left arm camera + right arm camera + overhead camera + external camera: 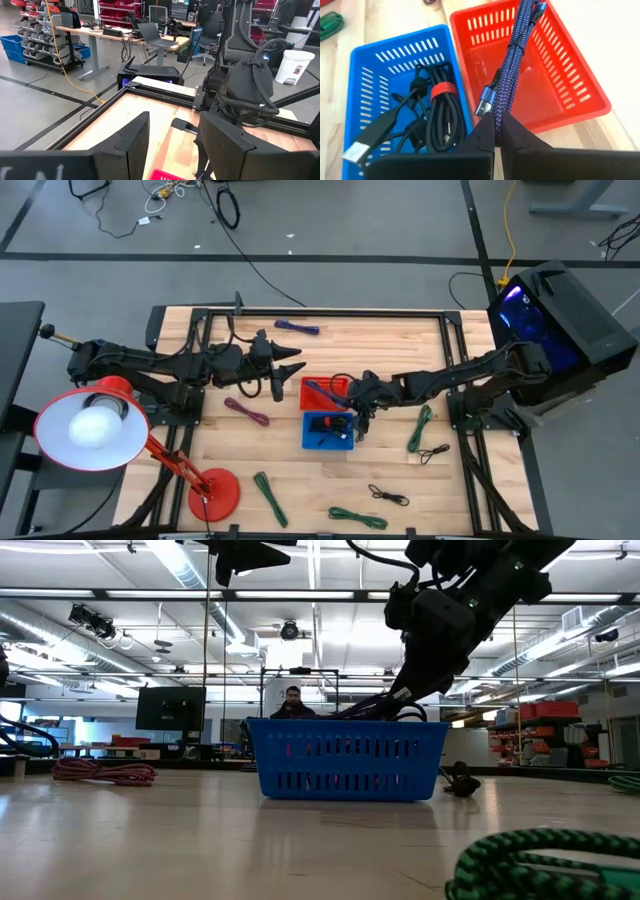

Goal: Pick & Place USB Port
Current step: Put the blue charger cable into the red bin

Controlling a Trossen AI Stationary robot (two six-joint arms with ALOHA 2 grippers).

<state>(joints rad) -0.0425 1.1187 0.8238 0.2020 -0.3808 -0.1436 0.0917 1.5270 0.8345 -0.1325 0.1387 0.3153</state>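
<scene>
A blue braided USB cable (512, 65) stretches over the red basket (570, 85), with my right gripper (498, 125) shut on it above the seam between the red basket and the blue basket (365, 75). The blue basket (328, 432) holds a coiled black cable with a red tie (440, 115). In the high view my right gripper (356, 418) slants down over the baskets. My left gripper (293, 370) hovers open and level, just left of the red basket (325, 392), holding nothing. My right gripper pinches the bundled blue braided cable between its two fingers (487, 132), right beside the silver and blue plug (484, 102). The fingers slant down from the table's right. The bundle runs away from the fingertips across the red basket to its far rim (532, 10).
Loose cables lie around: green ones (420, 428) (270, 498) (358, 518), black ones (388, 497) (432, 452), a maroon one (247, 412) and a purple one (298, 327). A red desk lamp (110, 420) stands at the near left. A computer case (555, 310) sits off the right edge.
</scene>
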